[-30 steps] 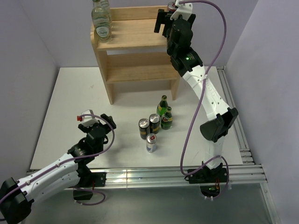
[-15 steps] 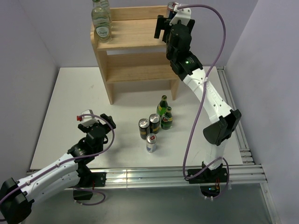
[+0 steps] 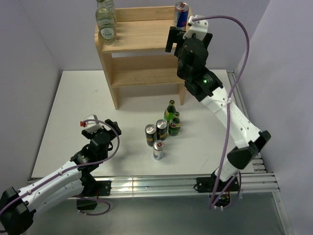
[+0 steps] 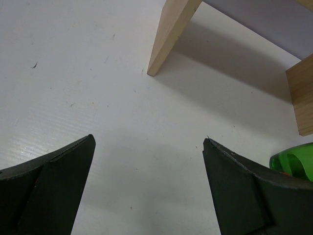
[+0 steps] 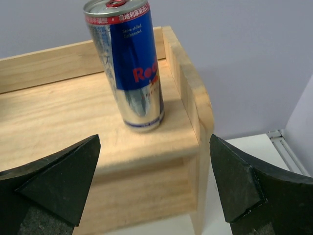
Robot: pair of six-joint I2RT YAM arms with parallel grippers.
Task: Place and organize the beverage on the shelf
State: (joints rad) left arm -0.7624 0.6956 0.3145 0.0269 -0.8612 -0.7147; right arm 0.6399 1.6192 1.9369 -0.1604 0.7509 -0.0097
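The wooden shelf [image 3: 142, 56] stands at the back of the table. One silver-and-blue can [image 3: 181, 14] stands upright on its top tier at the right end; it also shows in the right wrist view [image 5: 129, 66]. My right gripper [image 3: 175, 40] is open and empty, just in front of and below that can [image 5: 154, 142]. On the table stand two green bottles [image 3: 169, 111], two black-and-gold cans [image 3: 150, 134] and a second silver-and-blue can [image 3: 158, 149]. My left gripper [image 3: 100, 128] is open and empty, low over the table [image 4: 149, 142], left of the group.
Two clear glass bottles [image 3: 106, 22] stand on the top tier's left end. Aluminium rails run along the table's right edge [image 3: 244, 112] and front edge [image 3: 161, 183]. The left wrist view shows a shelf leg [image 4: 171, 34] and a green bottle [image 4: 293, 156] at its right edge.
My right gripper has drawn back from the silver-and-blue can on the top tier; the can now stands free. The left arm has not moved.
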